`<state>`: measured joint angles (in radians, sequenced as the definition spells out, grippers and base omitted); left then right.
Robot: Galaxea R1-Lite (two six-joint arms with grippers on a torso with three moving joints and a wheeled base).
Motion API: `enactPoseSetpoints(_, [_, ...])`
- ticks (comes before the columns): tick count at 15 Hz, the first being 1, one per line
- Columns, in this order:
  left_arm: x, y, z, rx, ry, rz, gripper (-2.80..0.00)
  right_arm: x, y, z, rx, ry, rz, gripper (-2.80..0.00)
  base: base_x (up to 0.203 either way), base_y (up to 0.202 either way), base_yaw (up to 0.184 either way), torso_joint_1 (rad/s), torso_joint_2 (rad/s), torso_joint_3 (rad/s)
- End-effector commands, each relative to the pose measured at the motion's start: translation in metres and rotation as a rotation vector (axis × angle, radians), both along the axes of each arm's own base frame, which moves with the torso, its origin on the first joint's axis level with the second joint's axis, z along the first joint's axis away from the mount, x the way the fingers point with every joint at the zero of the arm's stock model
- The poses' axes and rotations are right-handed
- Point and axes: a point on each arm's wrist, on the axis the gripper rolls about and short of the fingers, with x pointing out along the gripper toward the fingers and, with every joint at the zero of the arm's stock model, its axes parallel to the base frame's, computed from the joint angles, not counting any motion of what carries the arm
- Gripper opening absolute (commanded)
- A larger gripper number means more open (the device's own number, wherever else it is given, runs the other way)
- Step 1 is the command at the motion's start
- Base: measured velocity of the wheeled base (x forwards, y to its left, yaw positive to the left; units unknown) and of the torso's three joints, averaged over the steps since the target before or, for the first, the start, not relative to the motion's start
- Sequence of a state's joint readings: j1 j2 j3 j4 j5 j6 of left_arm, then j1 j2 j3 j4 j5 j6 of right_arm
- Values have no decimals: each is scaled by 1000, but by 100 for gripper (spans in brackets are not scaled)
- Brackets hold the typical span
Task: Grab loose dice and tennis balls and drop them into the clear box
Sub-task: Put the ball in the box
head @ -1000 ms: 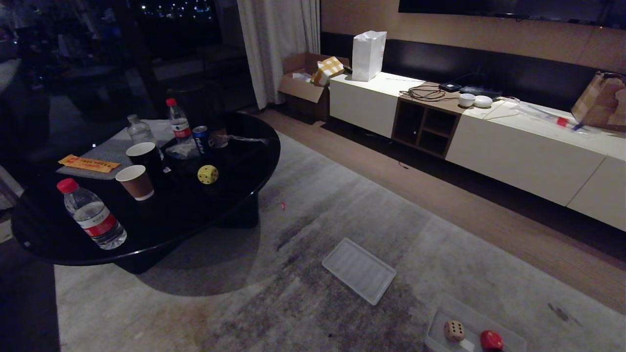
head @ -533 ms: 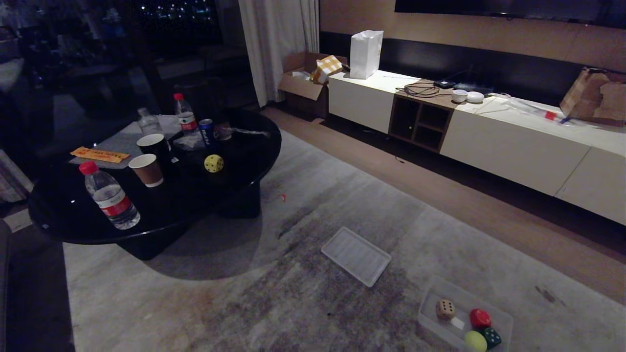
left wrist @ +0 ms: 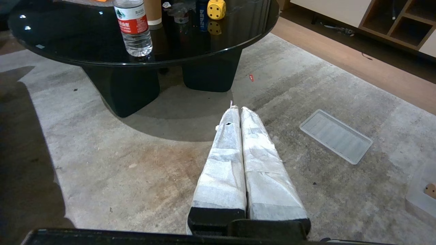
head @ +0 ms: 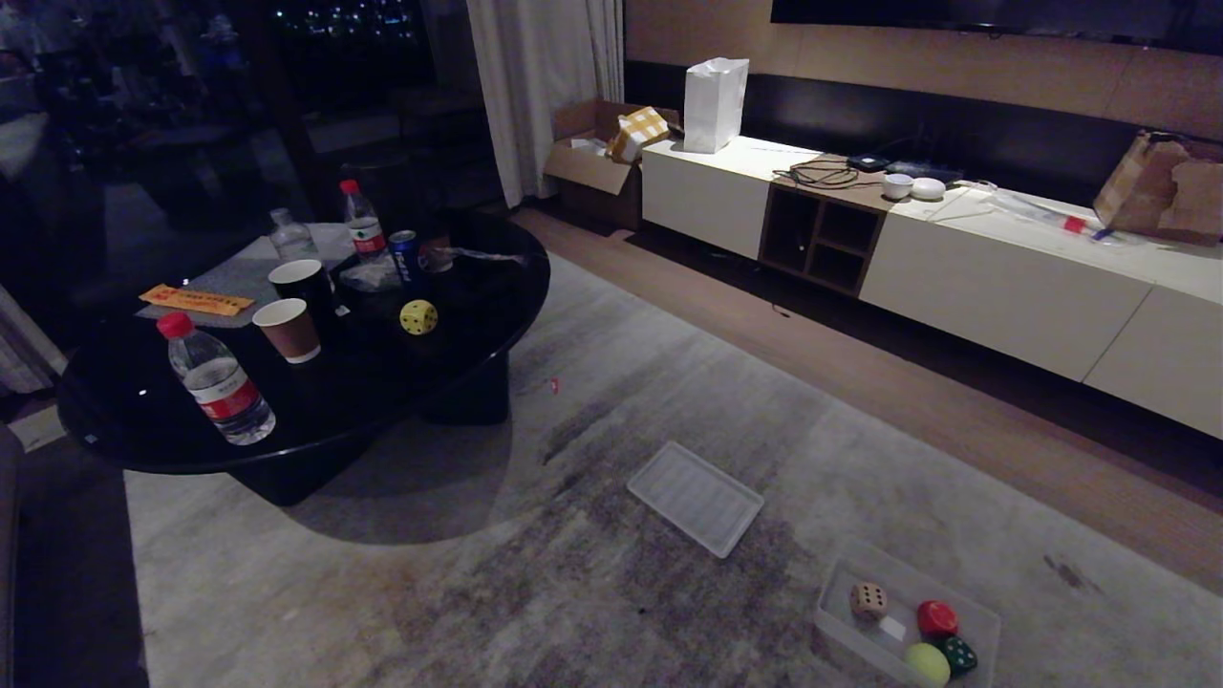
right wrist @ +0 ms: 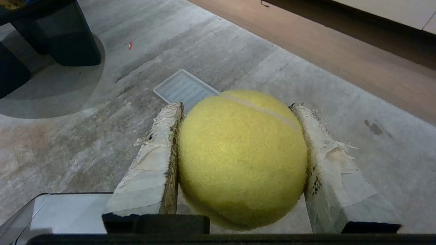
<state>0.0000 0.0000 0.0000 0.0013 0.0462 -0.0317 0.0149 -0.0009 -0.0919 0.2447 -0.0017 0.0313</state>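
Right wrist view — tennis ball (right wrist: 242,158) clamped between jaws

The clear box (head: 975,626) runs off the head view's lower edge, cutting off its near wall and part of a tennis ball (head: 927,664) inside. In the left wrist view only the cream-beige die's (left wrist: 431,190) edge shows at the frame border
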Motion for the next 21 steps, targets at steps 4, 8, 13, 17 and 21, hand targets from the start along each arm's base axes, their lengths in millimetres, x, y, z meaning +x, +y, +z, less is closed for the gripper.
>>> enactPoseSetpoints(4, [0,0,0,1,3,1,-280,0,0,0,1,2,1,-280,0,0,0,0,0,0])
enactPoseSetpoints(8, [0,0,0,3,3,1,-280,0,0,0,1,2,0,-280,0,1,-21,1,2,2])
enactPoseSetpoints(13, [0,0,0,3,3,1,-280,0,0,0,0,2,2,-280,2,9,-155,5,2,2])
enactPoseSetpoints(17, [0,0,0,-1,3,1,-280,0,0,0,1,2,0,-280,2,3,-56,3,1,2])
enactPoseSetpoints(21, [0,0,0,4,4,0,-280,0,0,0,1,3,0,-280,0,0,0,2,3,-164])
